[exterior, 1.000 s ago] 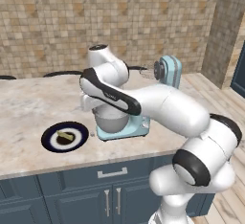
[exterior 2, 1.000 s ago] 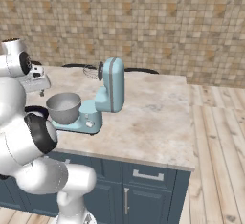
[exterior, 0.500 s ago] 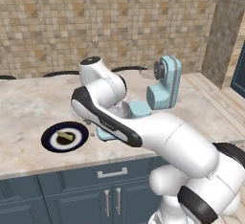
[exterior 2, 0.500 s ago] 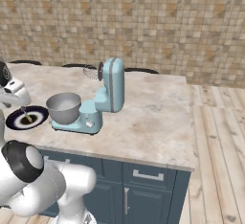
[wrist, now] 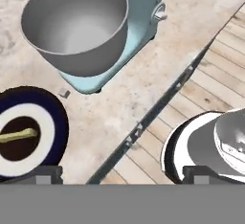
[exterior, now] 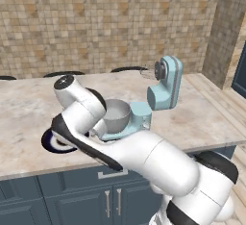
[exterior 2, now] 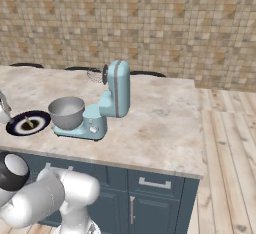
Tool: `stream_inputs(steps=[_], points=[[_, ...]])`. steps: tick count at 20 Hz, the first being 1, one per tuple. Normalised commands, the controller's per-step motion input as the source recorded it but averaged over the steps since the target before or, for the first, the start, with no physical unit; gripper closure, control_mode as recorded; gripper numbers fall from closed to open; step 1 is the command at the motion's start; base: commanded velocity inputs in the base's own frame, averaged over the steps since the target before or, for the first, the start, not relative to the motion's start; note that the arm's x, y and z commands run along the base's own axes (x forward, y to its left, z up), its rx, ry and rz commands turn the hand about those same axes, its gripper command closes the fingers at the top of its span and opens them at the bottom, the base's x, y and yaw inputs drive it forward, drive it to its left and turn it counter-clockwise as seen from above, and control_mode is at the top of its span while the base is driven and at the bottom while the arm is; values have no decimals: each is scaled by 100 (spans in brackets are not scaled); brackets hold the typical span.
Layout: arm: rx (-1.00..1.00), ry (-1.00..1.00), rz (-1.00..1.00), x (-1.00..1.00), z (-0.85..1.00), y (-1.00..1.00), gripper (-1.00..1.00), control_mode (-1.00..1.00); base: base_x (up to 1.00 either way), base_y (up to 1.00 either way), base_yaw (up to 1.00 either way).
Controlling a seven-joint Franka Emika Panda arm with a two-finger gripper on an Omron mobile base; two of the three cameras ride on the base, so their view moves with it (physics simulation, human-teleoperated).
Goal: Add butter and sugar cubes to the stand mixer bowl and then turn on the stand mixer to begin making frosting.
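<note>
In the hand view my gripper [wrist: 123, 175] is open, its dark fingertips [wrist: 45, 173] wide apart with nothing between them. It hovers above the counter's front edge, apart from everything. The butter [wrist: 16, 135], a pale yellow-green stick, lies on the dark blue plate [wrist: 57, 122] at the lower left. One small greyish sugar cube [wrist: 63, 93] sits on the counter between the plate and the mixer base. The grey stand mixer bowl [wrist: 76, 22] looks empty on the light blue stand mixer [exterior 2: 116, 92], whose head is tilted back. My arm hides part of the plate [exterior: 50, 142].
The counter's front edge [wrist: 143, 117] runs diagonally through the hand view, with wooden floor [wrist: 206, 89] beyond it. A tiled wall [exterior 2: 150, 23] backs the marble counter [exterior 2: 155, 128]. Dark blue cabinets [exterior 2: 150, 193] stand below.
The arm has swung left and down, carrying the hand from beside the mixer bowl towards the plate at the counter's front. The jaws stay open.
</note>
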Motion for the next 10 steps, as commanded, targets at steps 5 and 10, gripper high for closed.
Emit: stream_inputs(steps=[5, 10], points=[[-4, -14, -61, 31, -23, 14, -100, -100, 0, 0, 0], [-2, -2, -54, 45, -14, 6, -100, -100, 0, 0, 0]])
